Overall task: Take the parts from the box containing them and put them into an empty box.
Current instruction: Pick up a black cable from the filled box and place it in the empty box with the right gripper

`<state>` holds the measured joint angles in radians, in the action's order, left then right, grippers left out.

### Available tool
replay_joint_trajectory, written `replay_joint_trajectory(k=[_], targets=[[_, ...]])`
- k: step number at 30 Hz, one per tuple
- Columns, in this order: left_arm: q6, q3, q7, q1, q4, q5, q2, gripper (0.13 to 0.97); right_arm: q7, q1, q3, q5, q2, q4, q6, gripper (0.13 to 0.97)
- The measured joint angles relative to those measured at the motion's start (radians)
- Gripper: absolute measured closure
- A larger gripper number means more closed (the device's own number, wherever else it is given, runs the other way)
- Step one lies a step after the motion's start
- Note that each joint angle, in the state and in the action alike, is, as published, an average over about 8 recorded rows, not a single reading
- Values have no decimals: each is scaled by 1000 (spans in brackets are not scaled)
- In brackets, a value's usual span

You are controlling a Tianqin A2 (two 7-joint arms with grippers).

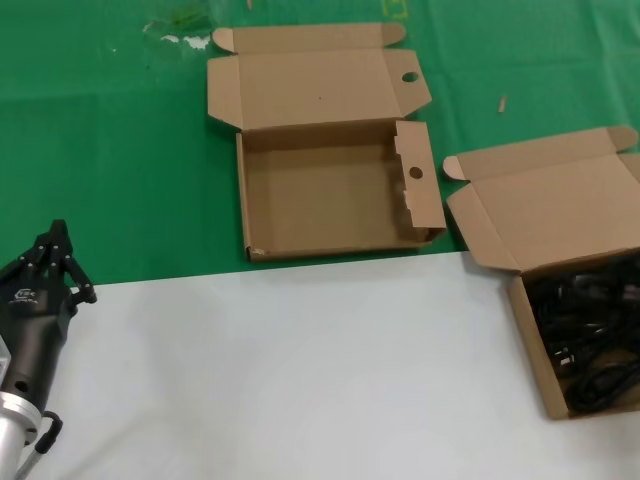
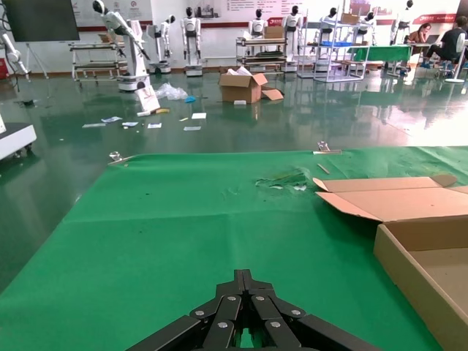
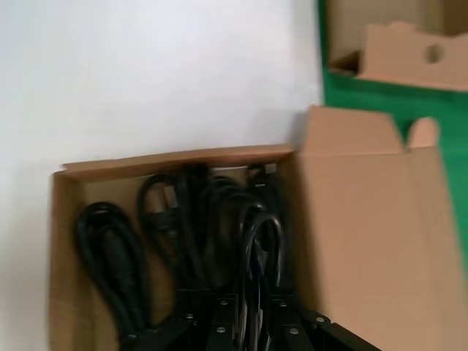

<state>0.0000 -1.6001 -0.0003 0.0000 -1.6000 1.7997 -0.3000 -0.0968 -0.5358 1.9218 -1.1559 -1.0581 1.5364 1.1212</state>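
The jaws of the left gripper are seen drawn together to a point, nothing held, low at the left edge of the worktop. The jaws of the right gripper are closed on one of the parts, black coiled cables lying in the box containing them at the right. An empty box lies open on the green cloth beyond.

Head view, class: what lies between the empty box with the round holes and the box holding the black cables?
Between the empty box and the cable box, the head view shows the cable box's open lid and some green mat.
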Motion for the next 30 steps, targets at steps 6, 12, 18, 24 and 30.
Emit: replay_joint_trajectory(k=[6,12,18,24,30], targets=[[0,0,0,0,0,0,0,957,-41,-104,-4,-3,8,44,72,903],[0,0,0,0,0,0,0,957,-89,-257,15,13,76,82,136,906],[0,0,0,0,0,0,0,957,-137,-409,59,59,211,91,152,906],[0,0,0,0,0,0,0,957,-168,-502,116,120,365,64,121,906],[0,0,0,0,0,0,0,957,-148,-541,180,186,512,-28,48,906]])
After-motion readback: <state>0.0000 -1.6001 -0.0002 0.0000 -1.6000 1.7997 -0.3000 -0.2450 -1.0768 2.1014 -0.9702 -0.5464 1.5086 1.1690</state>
